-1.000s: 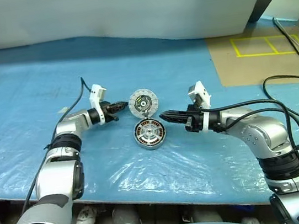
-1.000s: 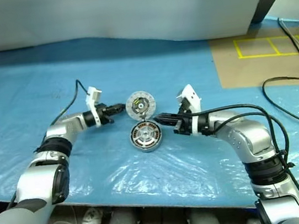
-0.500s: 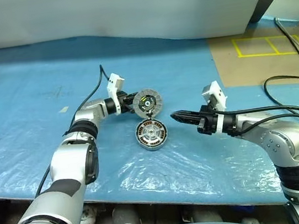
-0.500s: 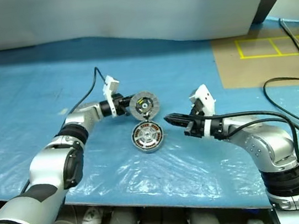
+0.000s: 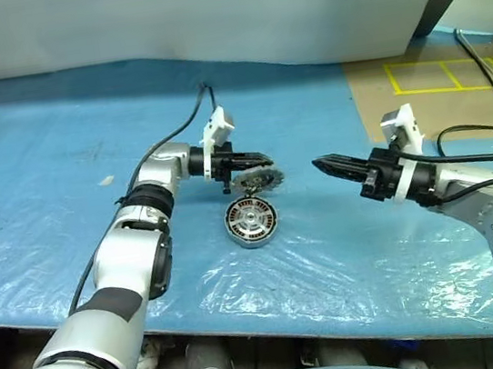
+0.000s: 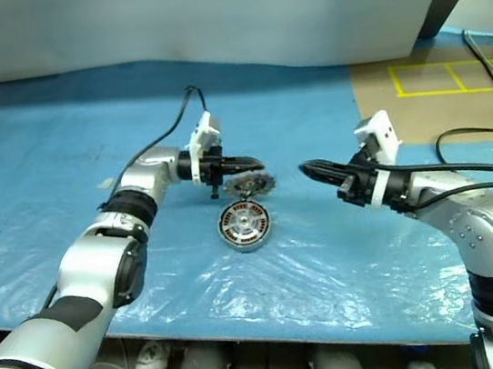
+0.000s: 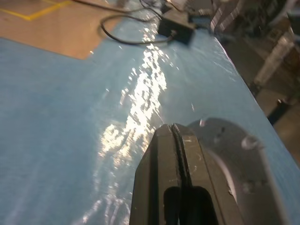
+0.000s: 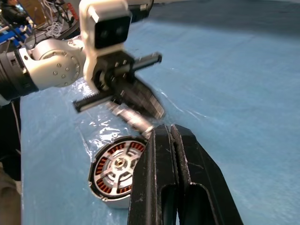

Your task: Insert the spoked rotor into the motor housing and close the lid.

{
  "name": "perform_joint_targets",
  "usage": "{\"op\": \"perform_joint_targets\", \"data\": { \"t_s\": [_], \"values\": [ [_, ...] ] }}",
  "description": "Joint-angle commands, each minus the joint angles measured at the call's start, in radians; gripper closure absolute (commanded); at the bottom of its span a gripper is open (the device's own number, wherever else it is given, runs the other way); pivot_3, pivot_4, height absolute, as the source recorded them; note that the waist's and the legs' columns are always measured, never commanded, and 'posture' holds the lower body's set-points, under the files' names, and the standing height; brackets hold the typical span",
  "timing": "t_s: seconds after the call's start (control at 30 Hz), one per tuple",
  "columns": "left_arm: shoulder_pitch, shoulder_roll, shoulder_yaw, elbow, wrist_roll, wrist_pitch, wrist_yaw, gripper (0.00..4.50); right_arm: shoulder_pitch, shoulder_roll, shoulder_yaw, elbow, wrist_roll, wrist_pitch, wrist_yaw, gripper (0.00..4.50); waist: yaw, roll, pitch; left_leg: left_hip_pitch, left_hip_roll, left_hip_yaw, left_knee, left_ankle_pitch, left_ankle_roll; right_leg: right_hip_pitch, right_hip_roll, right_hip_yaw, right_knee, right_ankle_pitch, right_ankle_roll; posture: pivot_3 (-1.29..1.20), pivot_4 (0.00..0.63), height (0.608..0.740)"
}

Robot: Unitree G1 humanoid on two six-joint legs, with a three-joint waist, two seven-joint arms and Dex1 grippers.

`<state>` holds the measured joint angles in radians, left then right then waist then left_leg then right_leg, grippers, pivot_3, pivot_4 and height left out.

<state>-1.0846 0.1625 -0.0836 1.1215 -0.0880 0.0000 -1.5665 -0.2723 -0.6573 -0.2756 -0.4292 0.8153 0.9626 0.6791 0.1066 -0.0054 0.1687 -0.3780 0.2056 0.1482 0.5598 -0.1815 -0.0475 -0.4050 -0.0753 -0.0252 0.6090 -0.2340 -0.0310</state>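
Observation:
The motor housing (image 5: 233,225) stands on the blue sheet with its copper windings facing up. Inside that ring lies the spoked rotor (image 8: 117,165). The lid (image 5: 258,180), joined to the housing's far edge, leans partway over it. My left gripper (image 5: 261,158) is shut and lies across the lid's upper edge, pointing right; the left wrist view shows the lid's plain silver outer face (image 7: 234,159) beside the shut fingers. Off to the right, well above the sheet, my right gripper (image 5: 319,164) is shut on nothing and points left at the housing.
A brown board with yellow tape (image 5: 435,89) lies at the back right. Black cables (image 5: 482,128) run beside my right arm. A white panel (image 5: 204,16) closes off the far side of the blue-sheeted table (image 5: 58,147).
My left gripper swung right over the lid, which tipped from facing up toward the housing. My right gripper drew back to the right and rose.

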Motion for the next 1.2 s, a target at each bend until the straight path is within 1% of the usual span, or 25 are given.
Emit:
{"op": "perform_joint_targets", "data": {
  "t_s": [0.03, 0.13, 0.17, 0.2, 0.27, 0.33, 0.37, 0.4, 0.43, 0.5, 0.57, 0.63, 0.7, 0.77, 0.83, 0.9, 0.97, 1.1, 1.17, 1.2],
  "values": [
    [0.042, 0.016, -0.100, -0.104, -0.024, -0.034, -0.048, 4.46, -0.028, -0.017, -0.038, -0.005, 0.020, -0.026, -0.006, 4.50, -0.001, 0.000, 0.000, 0.000, 0.000, 0.000, 0.000, 0.000, 0.000, 0.000, 0.000, 0.000, 0.000, 0.000, 0.000, 0.00, 0.150, 0.740],
    [0.089, 0.064, -0.225, -0.186, -0.065, -0.070, -0.048, 4.46, -0.033, -0.018, -0.025, -0.005, 0.016, -0.030, -0.012, 4.50, 0.000, 0.000, 0.000, 0.000, 0.000, 0.000, 0.000, 0.000, 0.000, 0.000, 0.000, 0.000, 0.000, 0.000, 0.000, 0.00, 0.150, 0.740],
    [0.097, 0.080, -0.257, -0.196, -0.068, -0.078, -0.048, 4.46, -0.033, -0.016, -0.021, -0.005, 0.014, -0.031, -0.014, 4.50, 0.001, 0.000, 0.000, 0.000, 0.001, 0.000, 0.000, 0.000, 0.000, 0.000, 0.000, 0.000, 0.001, 0.000, 0.000, 0.00, 0.150, 0.740],
    [0.107, 0.095, -0.285, -0.197, -0.056, -0.122, -0.048, 4.46, -0.033, -0.013, -0.016, -0.004, 0.011, -0.034, -0.017, 4.50, 0.001, 0.000, 0.000, 0.000, 0.000, 0.000, 0.000, 0.000, 0.000, 0.000, 0.000, 0.000, 0.001, 0.000, 0.000, 0.00, 0.150, 0.740],
    [0.112, 0.107, -0.304, -0.182, -0.037, -0.160, -0.048, 4.46, -0.033, -0.007, -0.009, -0.002, 0.009, -0.038, -0.020, 4.50, 0.002, 0.001, 0.000, 0.000, 0.000, 0.000, 0.001, 0.000, 0.000, 0.000, 0.000, 0.000, 0.001, 0.000, -0.001, 0.00, 0.150, 0.740],
    [0.119, 0.118, -0.313, -0.169, 0.010, -0.255, -0.048, 4.46, -0.029, -0.005, 0.010, -0.004, 0.001, -0.045, -0.020, 4.50, 0.003, 0.001, 0.000, 0.000, 0.000, 0.000, 0.001, 0.000, 0.000, 0.000, 0.000, 0.000, 0.001, -0.001, -0.003, 0.00, 0.150, 0.740],
    [0.121, 0.122, -0.316, -0.171, 0.011, -0.272, -0.048, 4.46, -0.027, -0.006, 0.019, -0.006, -0.001, -0.047, -0.019, 4.50, 0.003, 0.001, 0.000, 0.000, 0.000, 0.000, 0.001, 0.000, 0.000, 0.001, 0.000, 0.000, 0.001, -0.002, -0.004, 0.00, 0.150, 0.740],
    [0.121, 0.118, -0.302, -0.180, 0.001, -0.268, -0.048, 4.46, -0.028, -0.006, 0.035, -0.009, -0.005, -0.048, -0.015, 4.50, 0.003, 0.001, 0.000, 0.000, 0.000, 0.000, 0.001, 0.000, 0.000, 0.001, 0.000, 0.000, 0.001, -0.002, -0.004, 0.00, 0.150, 0.740],
    [0.112, 0.104, -0.260, -0.201, -0.031, -0.261, -0.029, 4.46, -0.026, -0.012, 0.067, -0.020, -0.013, -0.048, -0.003, 4.50, 0.003, 0.001, 0.000, 0.001, 0.000, 0.000, 0.001, 0.000, 0.000, 0.001, 0.000, 0.000, 0.001, -0.002, -0.004, 0.00, 0.150, 0.740],
    [0.075, 0.070, -0.169, -0.230, -0.090, -0.236, 0.054, 4.46, -0.027, -0.024, 0.125, -0.034, -0.027, -0.045, 0.020, 4.50, 0.003, 0.001, 0.000, 0.002, 0.000, 0.000, 0.001, 0.000, 0.000, 0.002, 0.000, 0.000, 0.001, -0.002, -0.004, 0.00, 0.150, 0.740],
    [0.032, 0.072, -0.088, -0.314, -0.174, -0.131, 0.062, 4.46, -0.032, -0.032, 0.164, -0.036, -0.045, -0.056, 0.039, 4.50, 0.003, 0.000, 0.000, 0.001, 0.000, 0.000, 0.002, 0.000, 0.000, 0.002, 0.000, 0.000, 0.001, -0.002, -0.004, 0.00, 0.150, 0.740],
    [0.015, 0.109, -0.023, -0.434, -0.249, -0.002, 0.067, 4.46, -0.052, -0.047, 0.225, -0.029, -0.092, -0.090, 0.067, 4.50, 0.002, 0.000, 0.001, 0.000, 0.001, 0.000, 0.002, 0.000, 0.000, 0.001, 0.000, 0.000, 0.001, -0.002, -0.004, 0.00, 0.150, 0.740],
    [0.042, 0.150, -0.004, -0.534, -0.274, 0.080, 0.070, 4.46, -0.069, -0.052, 0.273, -0.023, -0.129, -0.119, 0.092, 4.50, -0.009, 0.001, 0.001, 0.000, 0.000, 0.000, 0.002, 0.000, 0.000, 0.000, 0.000, 0.000, 0.002, -0.002, -0.004, 0.00, 0.150, 0.740],
    [0.124, 0.214, -0.024, -0.637, -0.243, 0.103, 0.068, 4.50, -0.085, -0.054, 0.334, -0.008, -0.167, -0.148, 0.126, 4.09, -0.016, 0.003, -0.001, 0.001, 0.000, 0.001, 0.000, 0.000, 0.000, 0.000, 0.000, 0.000, 0.001, -0.002, -0.004, 0.00, 0.150, 0.740],
    [0.208, 0.279, -0.044, -0.691, -0.194, 0.086, 0.079, 4.50, -0.098, -0.056, 0.399, 0.020, -0.222, -0.189, 0.161, 3.64, -0.019, 0.006, -0.003, 0.002, 0.000, 0.003, -0.003, 0.000, 0.000, 0.001, 0.000, 0.001, 0.001, -0.002, -0.004, 0.00, 0.150, 0.740],
    [0.281, 0.331, -0.053, -0.730, -0.159, 0.078, 0.105, 4.50, -0.114, -0.050, 0.445, 0.048, -0.263, -0.227, 0.195, 2.93, -0.020, 0.007, -0.003, 0.006, 0.001, 0.003, -0.005, 0.000, -0.001, 0.001, 0.001, 0.001, 0.001, -0.001, -0.002, 0.00, 0.150, 0.740],
    [0.363, 0.374, -0.053, -0.777, -0.128, 0.053, 0.139, 4.50, -0.137, -0.034, 0.483, 0.079, -0.295, -0.262, 0.221, 2.25, -0.018, 0.007, -0.002, 0.002, 0.002, 0.003, -0.005, 0.000, 0.000, -0.002, 0.002, 0.000, 0.002, -0.001, -0.002, 0.00, 0.150, 0.740],
    [0.502, 0.396, -0.011, -0.916, -0.166, 0.065, 0.205, 4.50, -0.178, -0.003, 0.550, 0.157, -0.371, -0.347, 0.271, 0.88, -0.008, 0.006, -0.002, -0.004, 0.002, 0.001, 0.000, 0.000, 0.000, -0.004, 0.001, -0.001, 0.002, -0.001, -0.002, 0.00, 0.150, 0.740],
    [0.546, 0.397, -0.001, -0.974, -0.182, 0.080, 0.228, 4.50, -0.198, 0.016, 0.569, 0.196, -0.396, -0.377, 0.291, 0.14, -0.006, 0.006, -0.002, -0.004, 0.002, 0.001, 0.002, 0.000, 0.000, -0.003, 0.000, -0.001, 0.003, -0.004, -0.006, 0.00, 0.150, 0.740],
    [0.559, 0.398, -0.001, -0.993, -0.186, 0.085, 0.236, 4.50, -0.205, 0.026, 0.570, 0.210, -0.398, -0.383, 0.298, 0.06, -0.007, 0.006, -0.002, -0.004, 0.002, 0.002, 0.002, 0.000, 0.000, -0.003, 0.000, -0.001, 0.003, -0.004, -0.006, 0.00, 0.150, 0.740]
  ]
}}
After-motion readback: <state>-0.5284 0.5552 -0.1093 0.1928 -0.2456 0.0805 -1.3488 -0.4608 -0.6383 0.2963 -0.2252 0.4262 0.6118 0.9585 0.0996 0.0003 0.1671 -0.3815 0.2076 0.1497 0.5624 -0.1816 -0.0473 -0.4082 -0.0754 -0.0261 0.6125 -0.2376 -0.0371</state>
